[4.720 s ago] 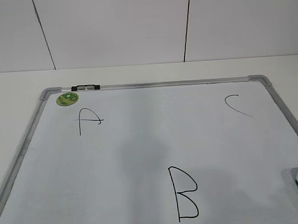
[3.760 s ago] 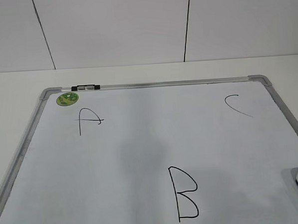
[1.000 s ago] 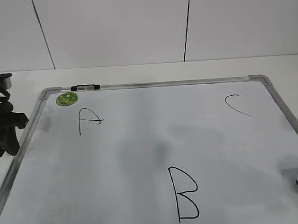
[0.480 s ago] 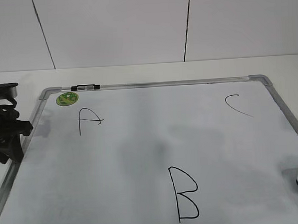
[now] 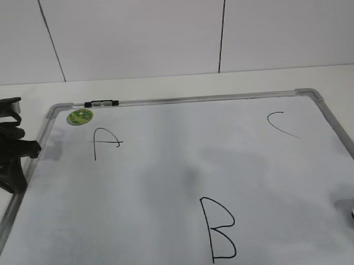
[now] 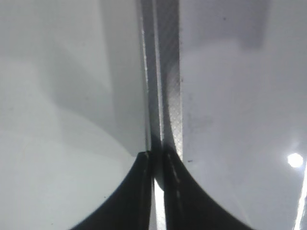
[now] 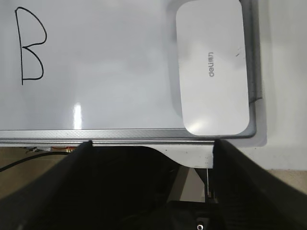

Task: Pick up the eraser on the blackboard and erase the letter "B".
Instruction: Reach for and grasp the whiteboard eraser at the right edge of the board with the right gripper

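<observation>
Lying flat at the blackboard's (image 7: 120,96) near right corner — eraser (image 7: 212,67), smooth rigid plastic, likely light and slippery; grasp across its long sides. Right gripper spread wide, empty. Letter "B" (image 5: 219,228) mid-board. Left gripper (image 6: 157,165) pressed together over the frame.

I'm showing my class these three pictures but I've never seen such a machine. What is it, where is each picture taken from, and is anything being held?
It is a two-armed robot. The front view looks down at a blackboard, really a white board, bearing the letter "B", an A, a C and a green sticker. The other two views come from wrist cameras. The left gripper pinches the board's left frame. The right gripper is open above the eraser, which lies untouched in the board's corner.
</observation>
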Motion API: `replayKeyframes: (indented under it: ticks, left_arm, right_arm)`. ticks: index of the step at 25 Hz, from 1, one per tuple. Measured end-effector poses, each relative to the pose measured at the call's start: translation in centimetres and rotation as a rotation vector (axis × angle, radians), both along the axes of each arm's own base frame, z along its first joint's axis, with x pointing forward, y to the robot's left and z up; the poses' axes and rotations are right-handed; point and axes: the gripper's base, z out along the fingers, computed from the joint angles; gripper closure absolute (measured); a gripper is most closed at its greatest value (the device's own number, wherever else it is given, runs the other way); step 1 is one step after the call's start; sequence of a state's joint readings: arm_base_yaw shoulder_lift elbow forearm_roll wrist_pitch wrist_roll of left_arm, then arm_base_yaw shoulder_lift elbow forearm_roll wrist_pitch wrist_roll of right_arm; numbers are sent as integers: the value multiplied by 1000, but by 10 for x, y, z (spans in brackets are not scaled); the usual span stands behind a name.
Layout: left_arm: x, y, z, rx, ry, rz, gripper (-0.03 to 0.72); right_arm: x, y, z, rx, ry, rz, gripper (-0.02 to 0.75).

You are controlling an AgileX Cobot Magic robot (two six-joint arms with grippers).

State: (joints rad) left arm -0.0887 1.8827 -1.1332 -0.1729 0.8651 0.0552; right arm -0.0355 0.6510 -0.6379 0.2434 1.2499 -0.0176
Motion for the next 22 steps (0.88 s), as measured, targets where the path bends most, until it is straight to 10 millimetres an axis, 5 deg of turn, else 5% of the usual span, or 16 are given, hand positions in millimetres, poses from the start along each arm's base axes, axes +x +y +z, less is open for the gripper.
replayKeyframes:
  ticks: [11,22]
  left_arm:
    - [0,0,0,-3,1,11,666]
    - [0,0,0,-3,2,13,666]
  right_arm:
    - [3,-10,-3,-110,25,-16,153]
    - [50,-13,-28,-114,166,-44,148]
